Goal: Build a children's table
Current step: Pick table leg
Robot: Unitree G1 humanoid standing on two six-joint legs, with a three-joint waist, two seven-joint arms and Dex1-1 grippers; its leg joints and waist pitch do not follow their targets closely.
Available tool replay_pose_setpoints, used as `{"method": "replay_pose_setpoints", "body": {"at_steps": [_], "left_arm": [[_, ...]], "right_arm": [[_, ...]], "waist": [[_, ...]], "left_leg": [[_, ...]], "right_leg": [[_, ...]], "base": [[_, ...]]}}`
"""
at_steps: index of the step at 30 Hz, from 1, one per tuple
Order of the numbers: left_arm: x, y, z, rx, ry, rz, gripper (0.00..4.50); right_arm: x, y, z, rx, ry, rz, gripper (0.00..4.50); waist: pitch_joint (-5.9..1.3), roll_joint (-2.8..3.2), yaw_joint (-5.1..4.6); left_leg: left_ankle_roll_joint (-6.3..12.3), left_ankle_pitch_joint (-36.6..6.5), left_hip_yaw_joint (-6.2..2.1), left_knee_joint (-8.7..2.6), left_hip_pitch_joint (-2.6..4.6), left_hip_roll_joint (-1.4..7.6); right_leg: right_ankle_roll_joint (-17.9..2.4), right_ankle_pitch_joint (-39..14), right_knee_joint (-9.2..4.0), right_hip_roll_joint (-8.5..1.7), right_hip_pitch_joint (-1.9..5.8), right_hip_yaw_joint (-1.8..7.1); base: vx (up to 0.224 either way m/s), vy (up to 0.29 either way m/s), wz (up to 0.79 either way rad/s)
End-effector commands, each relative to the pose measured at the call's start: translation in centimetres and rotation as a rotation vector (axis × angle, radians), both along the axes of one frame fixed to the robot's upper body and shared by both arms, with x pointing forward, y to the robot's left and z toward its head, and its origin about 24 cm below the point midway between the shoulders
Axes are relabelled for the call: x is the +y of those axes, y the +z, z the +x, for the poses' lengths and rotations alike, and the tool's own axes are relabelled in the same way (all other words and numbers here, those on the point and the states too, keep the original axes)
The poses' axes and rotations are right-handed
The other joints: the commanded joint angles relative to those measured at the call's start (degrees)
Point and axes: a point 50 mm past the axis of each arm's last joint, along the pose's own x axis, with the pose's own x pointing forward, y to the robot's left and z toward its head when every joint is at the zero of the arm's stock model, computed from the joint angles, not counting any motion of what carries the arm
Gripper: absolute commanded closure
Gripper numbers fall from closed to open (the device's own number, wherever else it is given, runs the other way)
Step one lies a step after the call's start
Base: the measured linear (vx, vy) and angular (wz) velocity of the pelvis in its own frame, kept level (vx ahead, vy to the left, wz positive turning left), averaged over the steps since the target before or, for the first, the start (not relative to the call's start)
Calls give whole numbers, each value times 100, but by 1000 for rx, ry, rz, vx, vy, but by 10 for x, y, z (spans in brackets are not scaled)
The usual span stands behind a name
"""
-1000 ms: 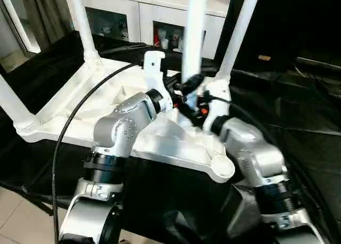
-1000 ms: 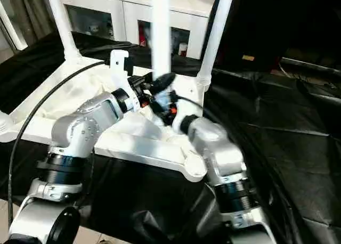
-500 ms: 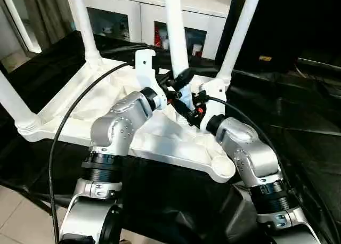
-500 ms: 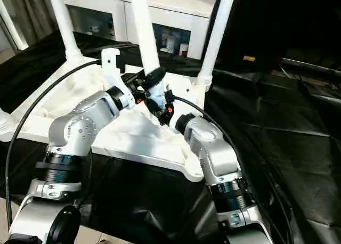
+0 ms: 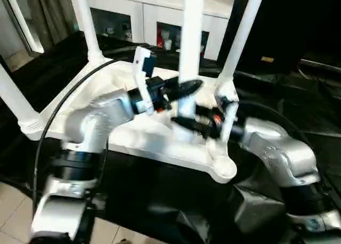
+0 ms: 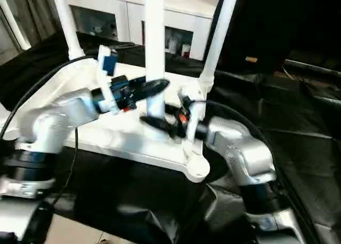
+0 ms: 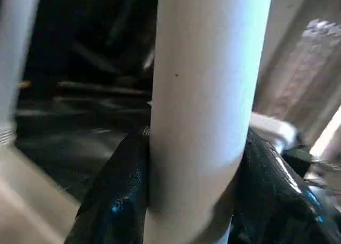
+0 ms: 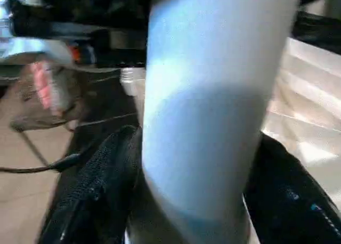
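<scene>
The white tabletop point(image 5: 160, 144) lies upside down on black cloth, ribbed underside up. Three white legs stand in its corner sockets: far left point(image 5: 87, 21), near left point(image 5: 15, 101) and far right point(image 5: 241, 37). The round near-right corner socket point(image 5: 224, 168) holds nothing. A fourth leg point(image 5: 191, 39) stands nearly upright over the tabletop's right half. My left gripper point(image 5: 186, 88) is shut on it from the left, and my right gripper point(image 5: 186, 122) is shut on it lower down. In the wrist views the leg point(image 7: 205, 95) point(image 8: 213, 111) sits between black fingers point(image 7: 114, 196) point(image 8: 90, 196).
A white glass-doored cabinet point(image 5: 133, 12) stands behind the work. Crumpled black cloth point(image 5: 287, 95) covers the surface to the right. A black cable point(image 5: 69, 97) loops over my left arm. Tiled floor point(image 5: 10, 222) shows at the lower left.
The held leg has swung from leaning left to nearly upright and shifted right. Both arms have moved apart, the left forearm now lying flatter across the tabletop.
</scene>
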Motion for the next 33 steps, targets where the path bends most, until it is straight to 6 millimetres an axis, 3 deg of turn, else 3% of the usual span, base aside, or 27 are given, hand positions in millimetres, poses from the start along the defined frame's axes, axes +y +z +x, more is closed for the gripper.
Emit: {"method": "replay_pose_setpoints", "body": {"at_steps": [1,8,16,30,33], "left_arm": [[-8,23,-17,-72,-165,-118,252],[-8,21,-16,-56,-167,-119,252],[-8,20,-17,-51,-157,-126,252],[-11,11,-13,-58,-107,-36,252],[-11,10,-12,-68,-103,-4,252]], "right_arm": [[-6,-9,1,54,-30,-45,195],[-5,-7,-2,71,-1,-23,218],[-3,-5,0,68,-11,-8,240],[-2,-5,0,37,-24,-30,244],[-2,-4,1,52,-20,4,175]], "waist": [[-378,34,28],[-380,25,43],[-392,-2,80],[-396,5,99],[-396,0,96]], "left_leg": [[177,-285,-131,-436,71,455],[87,-315,-129,-443,77,446],[151,-130,-124,-431,60,439],[142,-98,-126,-428,63,437],[151,-85,-126,-428,61,436]], "right_leg": [[-1759,-259,-291,-454,356,297],[-1577,-553,-328,-445,342,298],[-1559,-404,-309,-447,351,296],[-1510,-428,-310,-443,347,290],[-1501,-419,-307,-444,350,292]], "base": [[0,0,0],[0,0,0],[0,0,0],[0,0,0],[0,0,0]]}}
